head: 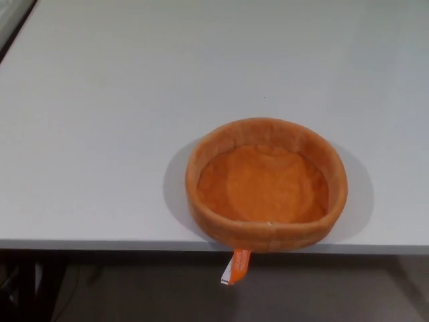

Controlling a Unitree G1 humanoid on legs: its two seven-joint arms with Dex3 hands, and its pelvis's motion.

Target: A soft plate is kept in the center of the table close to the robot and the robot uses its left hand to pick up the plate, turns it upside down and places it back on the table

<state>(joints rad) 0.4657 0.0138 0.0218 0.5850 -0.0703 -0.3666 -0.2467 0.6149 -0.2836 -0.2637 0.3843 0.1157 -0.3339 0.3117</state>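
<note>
A soft orange plate (266, 183) with a raised plush rim sits upright, opening upward, on the white table (100, 134). It rests at the table's near edge, slightly right of centre. An orange and white tag (236, 267) hangs from its near side over the table edge. Neither of my hands shows in the head view.
The table's front edge (100, 245) runs across the bottom of the picture, with dark floor below it. A dark strip shows at the far left corner (13, 23) beyond the table.
</note>
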